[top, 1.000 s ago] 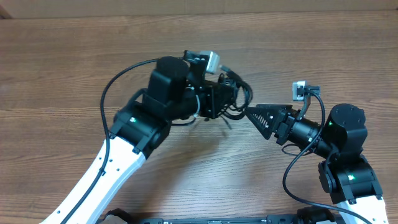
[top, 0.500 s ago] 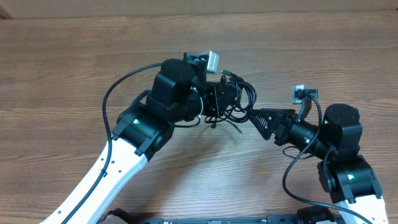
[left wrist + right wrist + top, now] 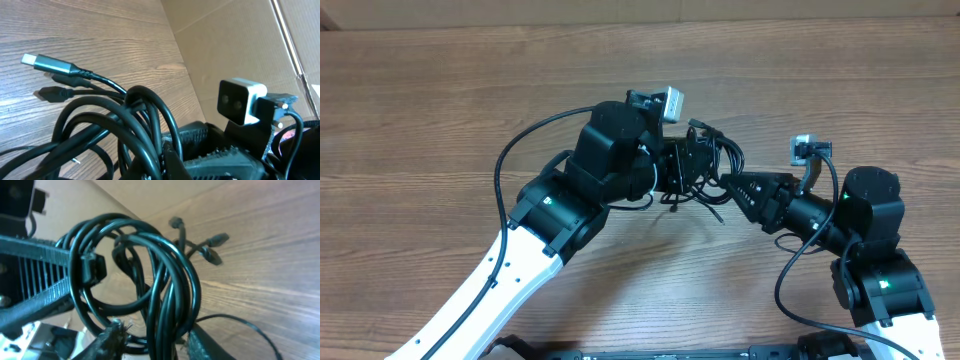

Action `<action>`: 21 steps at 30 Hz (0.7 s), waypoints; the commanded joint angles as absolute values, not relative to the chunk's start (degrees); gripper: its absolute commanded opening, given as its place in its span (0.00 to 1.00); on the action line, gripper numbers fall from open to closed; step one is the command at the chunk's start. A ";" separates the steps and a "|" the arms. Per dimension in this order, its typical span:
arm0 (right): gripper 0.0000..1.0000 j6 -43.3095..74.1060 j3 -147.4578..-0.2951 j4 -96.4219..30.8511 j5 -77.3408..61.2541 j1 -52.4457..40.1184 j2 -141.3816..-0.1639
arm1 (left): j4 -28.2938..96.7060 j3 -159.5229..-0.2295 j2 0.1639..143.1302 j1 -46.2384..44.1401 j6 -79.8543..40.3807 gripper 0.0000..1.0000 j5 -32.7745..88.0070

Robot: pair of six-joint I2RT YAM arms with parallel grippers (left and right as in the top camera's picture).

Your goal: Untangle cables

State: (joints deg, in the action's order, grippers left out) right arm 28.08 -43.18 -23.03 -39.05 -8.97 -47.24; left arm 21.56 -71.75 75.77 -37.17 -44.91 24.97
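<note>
The cables are a coiled bundle of thin black cords held above the table between both arms. My left gripper is shut on the bundle from the left; in the left wrist view the cables loop out of its jaws, and a silver-tipped plug hangs free. My right gripper is open with its fingers on either side of the bundle. In the right wrist view the cables pass between its fingers, against the right finger, with a gap to the left one. Small plugs dangle beyond.
The wooden table lies under both arms. A cardboard wall stands along the far edge. The right arm's white wrist camera is close behind the bundle.
My left gripper has carried the bundle to the right, towards my right gripper. My right gripper's fingers now straddle the bundle and look narrower than before.
</note>
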 commanded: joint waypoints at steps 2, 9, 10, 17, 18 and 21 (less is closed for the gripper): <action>0.29 27.59 -43.16 -22.81 -39.53 -8.64 -46.98 | 20.71 -72.88 75.37 -37.58 -45.41 0.04 24.82; 0.21 27.59 -43.16 -23.03 -39.51 -8.67 -47.00 | 20.43 -72.88 75.37 -37.60 -45.45 0.04 25.08; 0.21 27.59 -43.16 -23.05 -39.53 -8.67 -47.00 | 20.27 -72.88 75.37 -37.60 -45.45 0.04 25.10; 0.18 27.62 -43.16 -23.07 -39.53 -8.67 -46.98 | 19.09 -72.88 75.37 -38.44 -45.47 0.04 25.10; 0.17 27.62 -43.16 -23.14 -39.53 -8.67 -46.98 | 18.94 -72.88 75.37 -38.70 -45.47 0.04 25.04; 0.10 27.62 -43.16 -22.90 -39.51 -8.67 -47.00 | 17.89 -72.88 75.40 -39.05 -45.45 0.04 25.02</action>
